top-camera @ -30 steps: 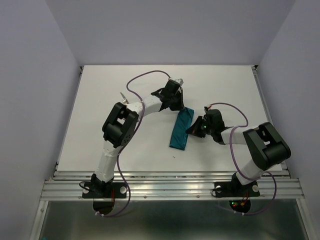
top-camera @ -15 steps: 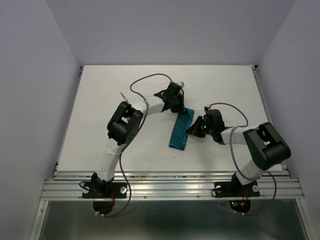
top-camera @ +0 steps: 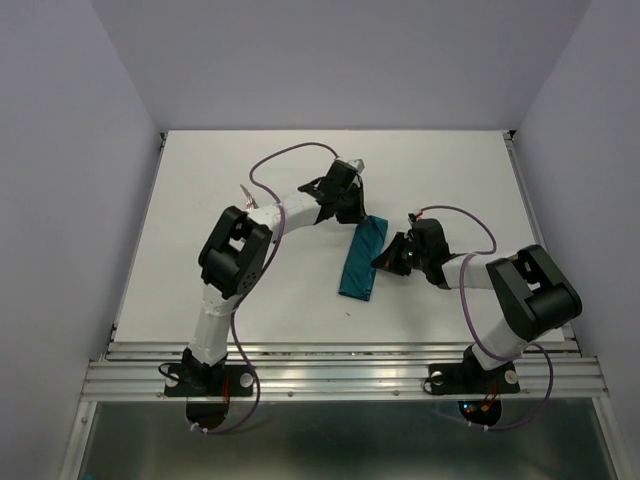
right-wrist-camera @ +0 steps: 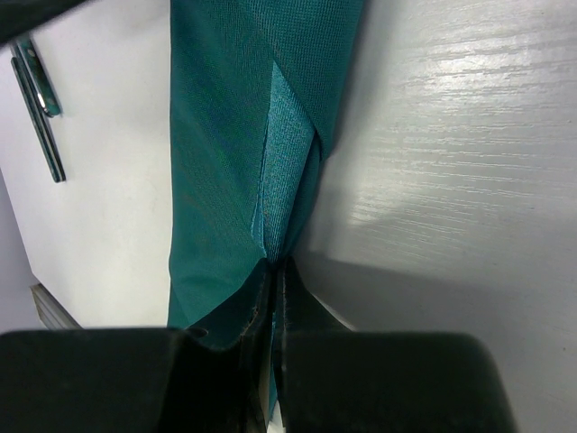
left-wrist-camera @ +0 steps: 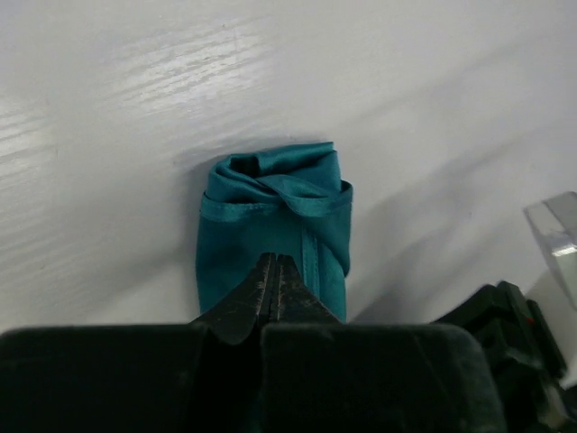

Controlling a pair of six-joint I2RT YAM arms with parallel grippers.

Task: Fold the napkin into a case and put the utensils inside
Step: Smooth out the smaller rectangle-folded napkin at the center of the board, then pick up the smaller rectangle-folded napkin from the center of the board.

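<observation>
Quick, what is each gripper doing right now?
Left gripper: closed, tips over the napkin; a grip cannot be told.
Right gripper: closed, pinching the napkin's folded edge.

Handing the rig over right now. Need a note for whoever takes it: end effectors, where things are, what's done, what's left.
Left end effector: shut, tips over the far end of the napkin; no clear pinch.
Right end effector: shut, appears to pinch a fold on the napkin's right edge.
Napkin: folded into a narrow strip, mid-table.
Utensils: on the bare table, outside the napkin.
Done: the fold into a case, largely.
Left: pick up the utensils and slide them inside.
</observation>
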